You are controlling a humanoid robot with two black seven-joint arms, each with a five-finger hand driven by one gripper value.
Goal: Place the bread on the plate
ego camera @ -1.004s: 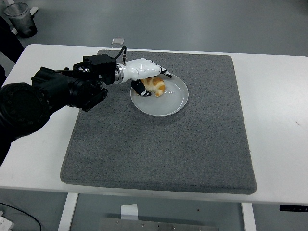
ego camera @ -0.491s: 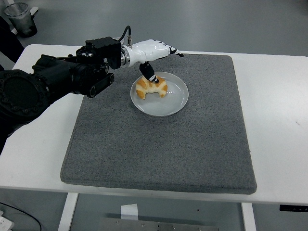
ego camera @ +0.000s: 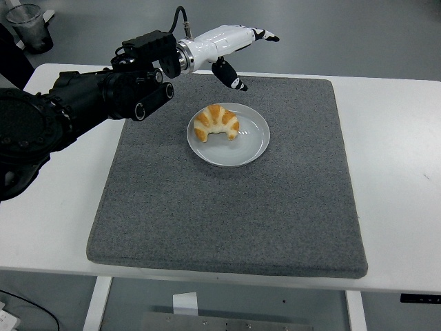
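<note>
A golden croissant [ego camera: 216, 123] lies on the left part of a white round plate [ego camera: 248, 145], which sits on the grey mat [ego camera: 227, 207]. My left hand [ego camera: 238, 52], white with black fingertips, is raised above and behind the plate, clear of the bread. Its fingers are spread and hold nothing. The black left arm [ego camera: 83, 103] comes in from the left edge. The right arm is out of view.
The grey mat covers most of the white table [ego camera: 400, 172]. A clear cup [ego camera: 29, 26] stands on the floor at the far left. A small clear object [ego camera: 169, 59] lies beyond the table's back edge, hidden now behind the left arm.
My left hand let go of the croissant on the plate, opened, and rose up and back away from it. The croissant now rests alone on the plate.
</note>
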